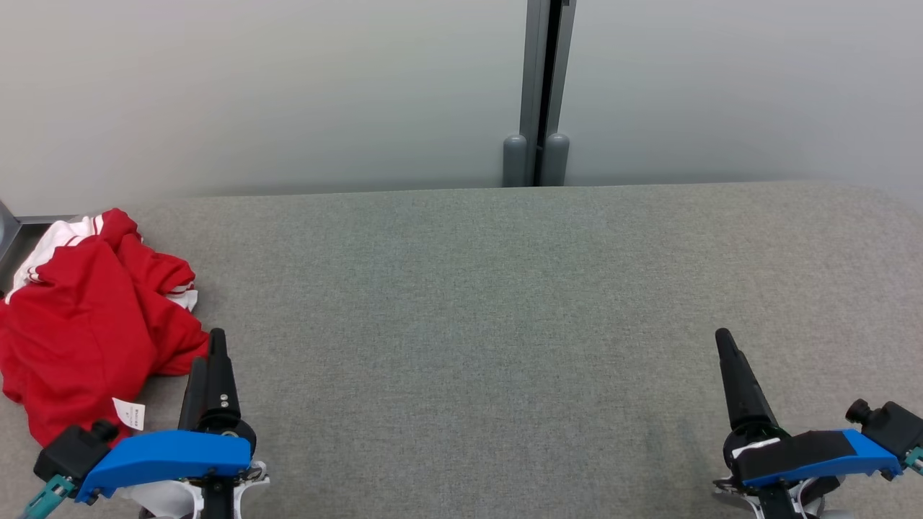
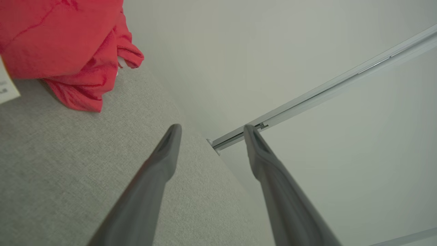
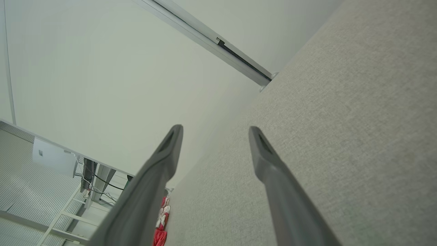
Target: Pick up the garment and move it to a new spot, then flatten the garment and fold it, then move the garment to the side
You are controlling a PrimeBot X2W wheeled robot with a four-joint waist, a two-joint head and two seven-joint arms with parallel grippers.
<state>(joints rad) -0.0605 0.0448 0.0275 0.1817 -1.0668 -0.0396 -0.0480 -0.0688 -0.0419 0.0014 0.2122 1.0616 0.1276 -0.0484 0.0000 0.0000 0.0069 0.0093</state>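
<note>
A crumpled red garment (image 1: pixel 86 324) with white striped trim and a white label lies at the left edge of the grey table (image 1: pixel 505 303). It also fills the upper left of the left wrist view as red garment (image 2: pixel 68 44). My left gripper (image 1: pixel 209 353) hovers just right of the heap, open and holding nothing, its fingers apart in the left wrist view (image 2: pixel 211 131). My right gripper (image 1: pixel 725 342) rests over the table's lower right, far from the cloth, with its jaws open (image 3: pixel 215 131). A sliver of the red garment (image 3: pixel 160 225) shows far off in the right wrist view.
A pale wall with a grey vertical post (image 1: pixel 537 94) stands right behind the table's far edge. In the right wrist view, white shelving and cables (image 3: pixel 92 181) stand beyond the table's left end.
</note>
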